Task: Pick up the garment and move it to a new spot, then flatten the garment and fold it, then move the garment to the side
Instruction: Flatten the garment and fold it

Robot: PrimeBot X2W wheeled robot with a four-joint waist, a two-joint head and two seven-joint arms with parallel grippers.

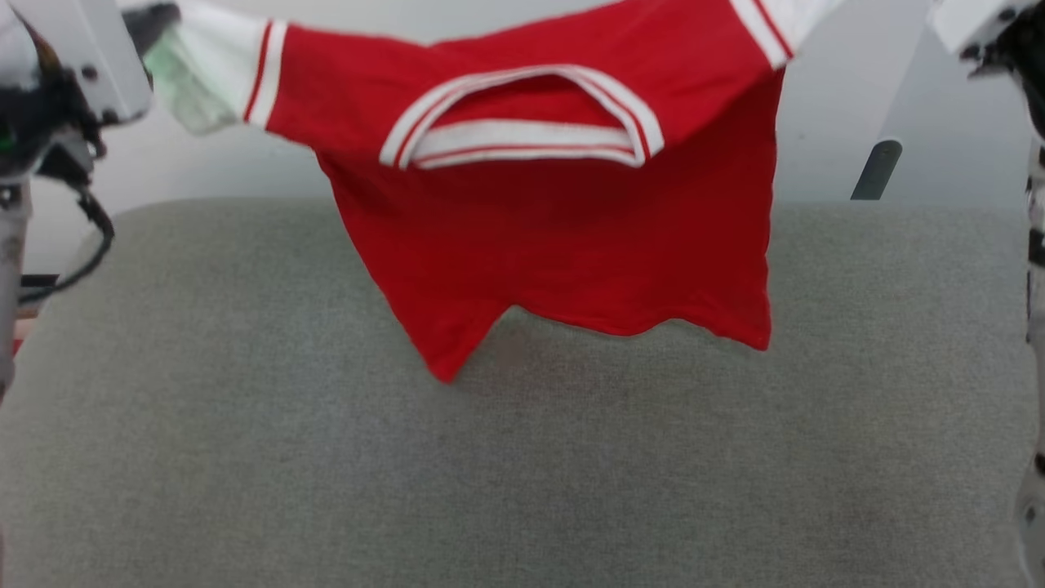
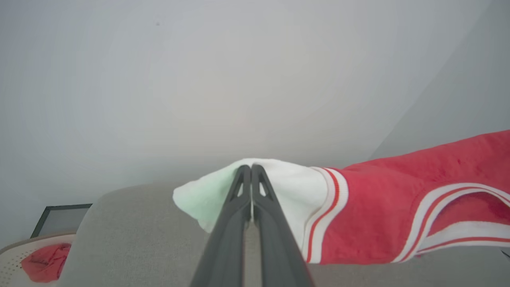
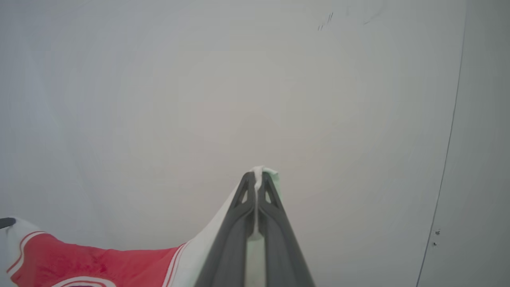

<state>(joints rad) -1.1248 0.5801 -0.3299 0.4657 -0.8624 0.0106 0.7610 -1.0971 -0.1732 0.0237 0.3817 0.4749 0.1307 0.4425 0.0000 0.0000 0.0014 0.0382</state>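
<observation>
Red garment (image 1: 555, 245) hangs stretched left-to-right, hem down, left gripper (image 2: 252, 168) and right gripper (image 3: 258, 176) clamped tight on its sleeves.

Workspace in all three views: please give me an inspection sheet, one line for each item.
Surface: grey fabric cushion.
Job's things: red garment held in the air, spread out above the cushion.
Clutter: small red cloth in a pale perforated tray beside the cushion.
Grippers: left gripper shut on one white sleeve; right gripper shut on the other.
Cables: black cable loops beside the left arm.
Surroundings: plain pale wall.
</observation>
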